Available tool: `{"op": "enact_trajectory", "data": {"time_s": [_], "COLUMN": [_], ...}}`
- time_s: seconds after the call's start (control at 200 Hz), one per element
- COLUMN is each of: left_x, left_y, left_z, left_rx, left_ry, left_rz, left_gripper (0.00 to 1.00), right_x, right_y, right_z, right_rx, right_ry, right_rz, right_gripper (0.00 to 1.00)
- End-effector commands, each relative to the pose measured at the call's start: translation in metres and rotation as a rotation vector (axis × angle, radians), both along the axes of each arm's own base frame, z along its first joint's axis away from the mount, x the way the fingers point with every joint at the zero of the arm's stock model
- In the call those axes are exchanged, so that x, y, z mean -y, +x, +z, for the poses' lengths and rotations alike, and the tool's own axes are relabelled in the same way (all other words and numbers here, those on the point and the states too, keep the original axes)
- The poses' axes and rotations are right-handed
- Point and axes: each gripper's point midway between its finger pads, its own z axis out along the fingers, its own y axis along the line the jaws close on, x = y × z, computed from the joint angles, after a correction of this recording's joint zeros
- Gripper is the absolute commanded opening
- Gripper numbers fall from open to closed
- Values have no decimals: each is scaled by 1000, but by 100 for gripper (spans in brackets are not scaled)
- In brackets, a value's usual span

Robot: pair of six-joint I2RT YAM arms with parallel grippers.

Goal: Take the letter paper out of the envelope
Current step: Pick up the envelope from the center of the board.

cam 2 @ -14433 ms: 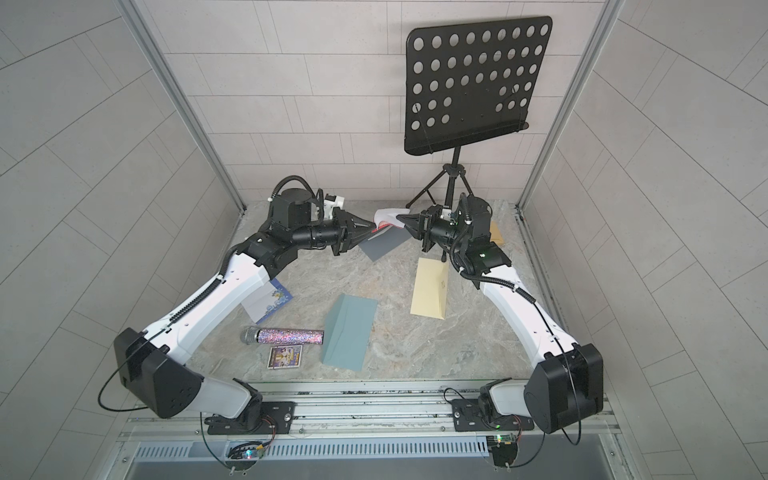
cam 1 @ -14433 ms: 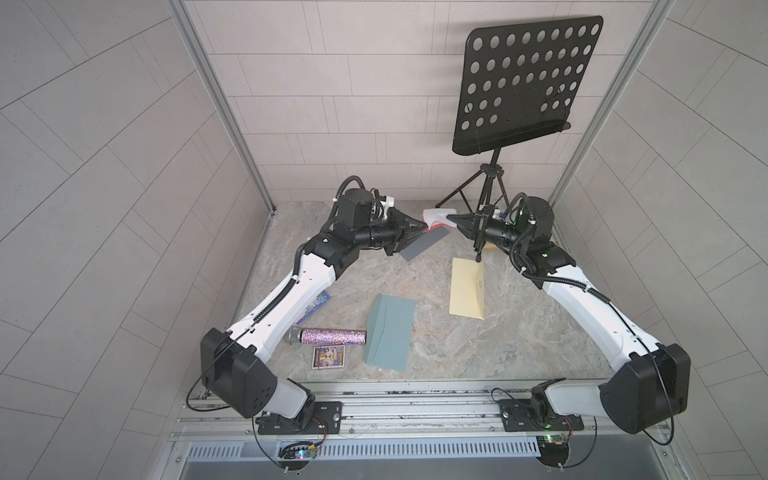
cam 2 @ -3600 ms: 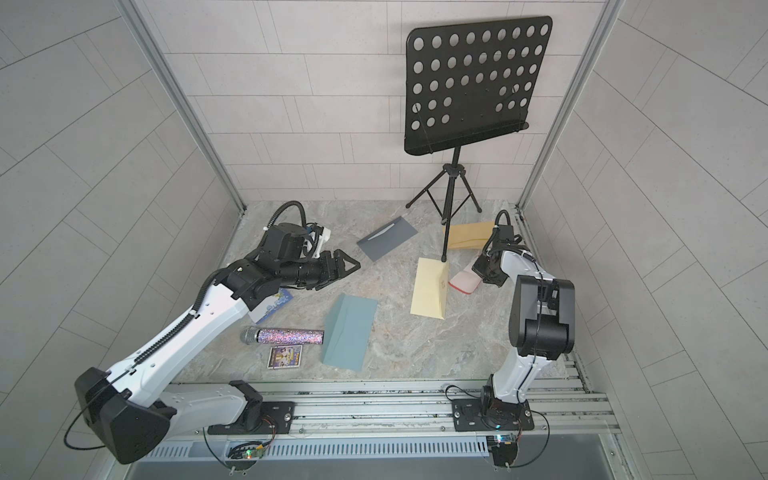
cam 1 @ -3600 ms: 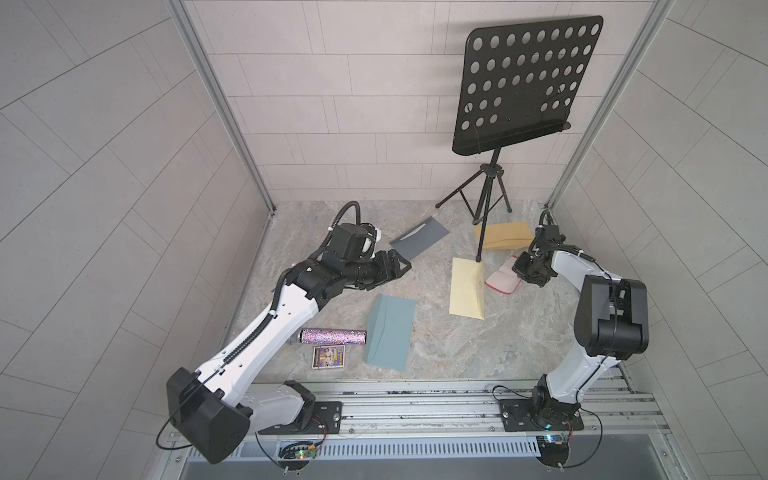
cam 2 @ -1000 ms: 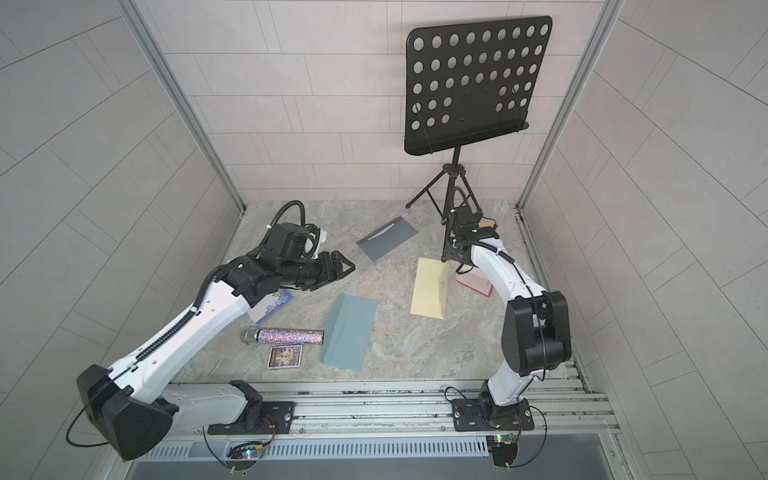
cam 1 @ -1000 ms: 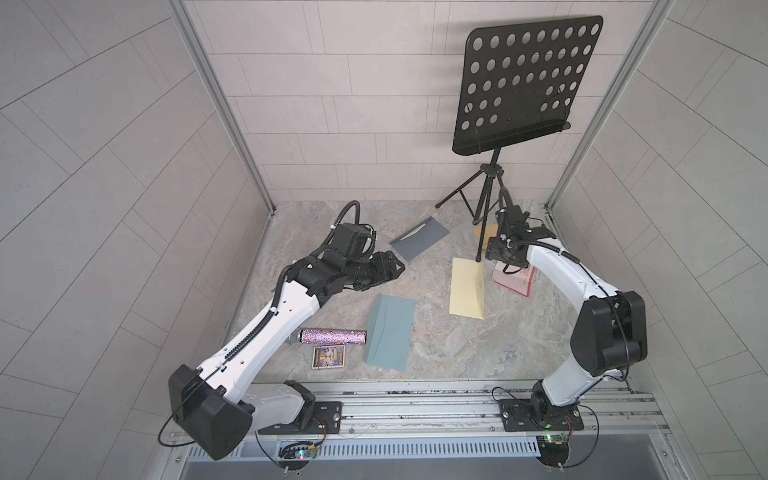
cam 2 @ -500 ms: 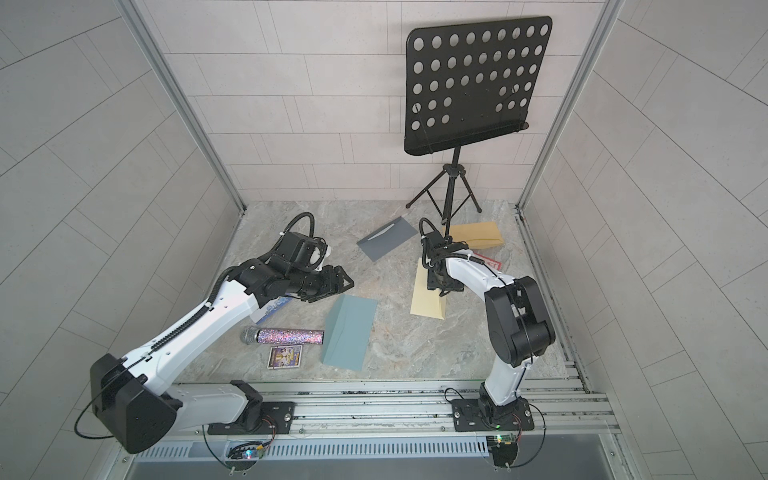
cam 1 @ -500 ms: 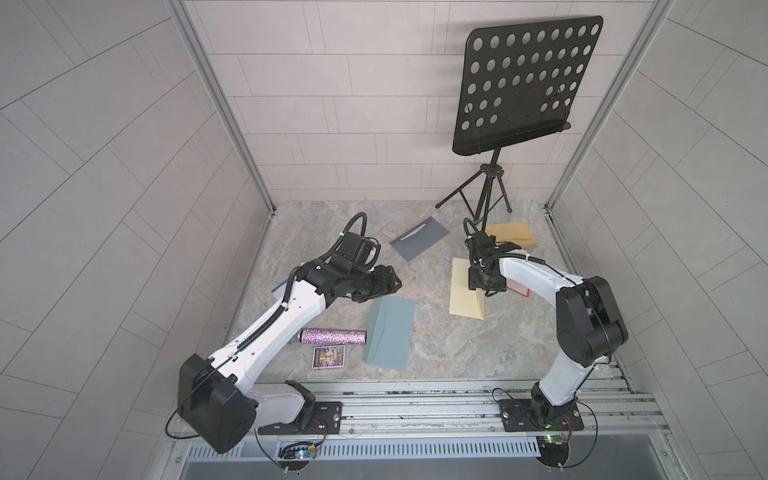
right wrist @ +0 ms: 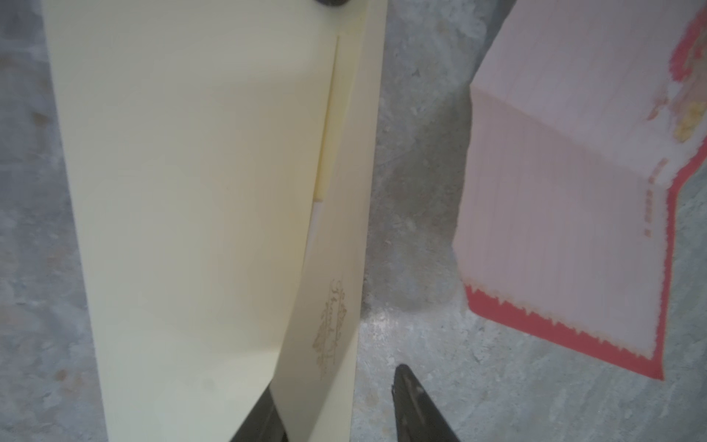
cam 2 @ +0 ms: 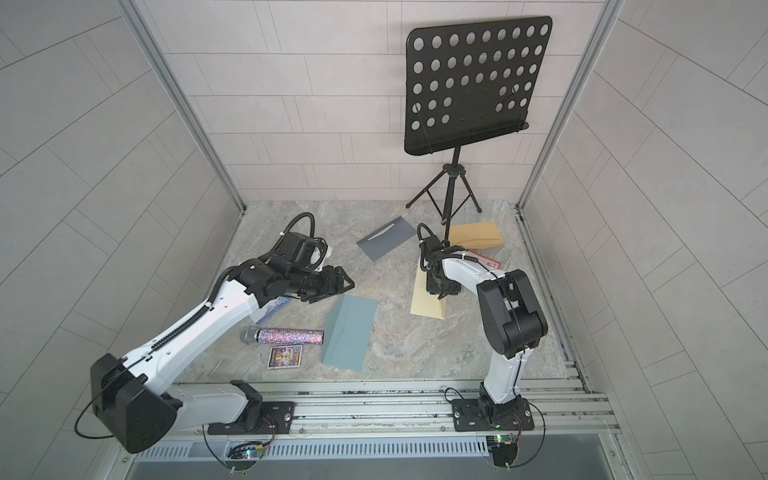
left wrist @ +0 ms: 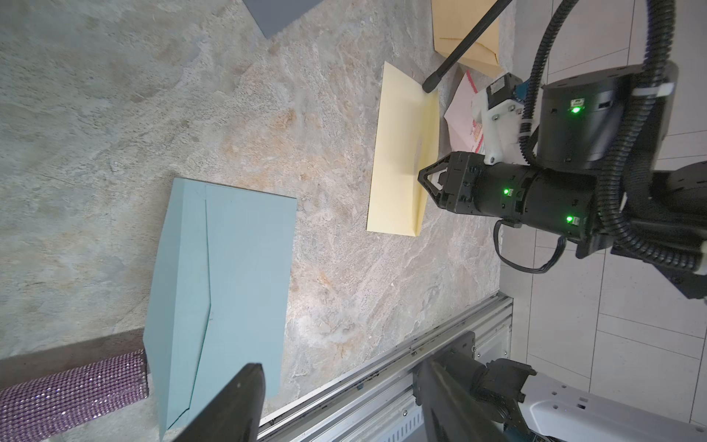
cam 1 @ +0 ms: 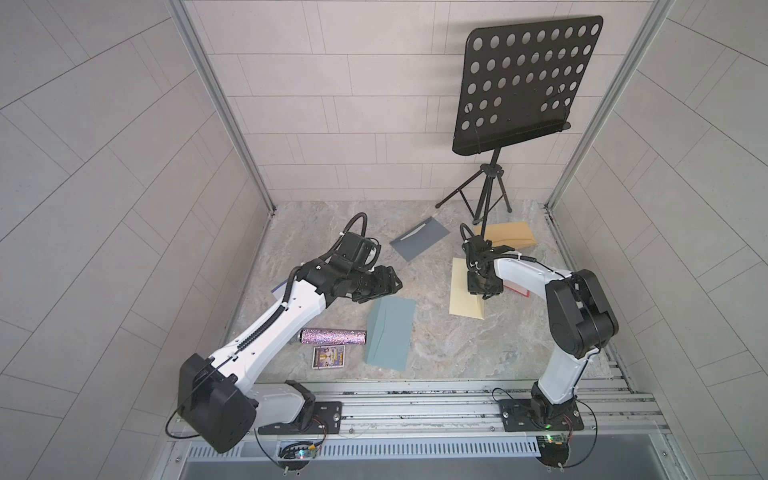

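1. A robot test cell in a lab: left arm (cam 1: 270,330) and right arm (cam 1: 573,316) bolted to a metal rail (cam 1: 415,405).
2. Pale tiled walls (cam 1: 332,104) and metal corner posts (cam 1: 222,104) box in a stone-patterned surface (cam 1: 457,345).

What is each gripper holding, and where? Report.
Nothing. The right gripper straddles the flap of the cream envelope, jaws apart; the left gripper is open, empty.

We see the cream envelope (cam 1: 461,300) lying flat right of centre, the flap along its right edge raised, pale letter paper (right wrist: 317,220) peeking out.
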Motion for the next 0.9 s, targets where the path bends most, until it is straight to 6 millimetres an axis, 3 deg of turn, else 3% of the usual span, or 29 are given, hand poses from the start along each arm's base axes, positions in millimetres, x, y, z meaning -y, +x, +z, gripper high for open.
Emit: {"op": "enact_trajectory", "data": {"time_s": [0.0,0.345,0.45,0.545,0.895], "left_x": [-1,0,0,-1,2], "left_y": [1,2,1,0,2], "left_z": [-1,2,2,2,7], "left_rx": [2,4,4,2,25], "left_ry": [4,-9,-11,-11,-32], "left_rz": [-9,-3,0,1,2], "left_gripper": [71,71,71,71,71], "right_x": [9,12,14,16,17], "right_y": [-7,-16,-21,-24,-50], "right_z": [-8,-20,-22,-15,31], "right_rx": [-23,-44,-52,-36,1], "right_ry": [-20,2,5,9,67], "right_rz": [-10,-24,-31,-39,-76], "right_gripper": [38,24,11,0,0]}}
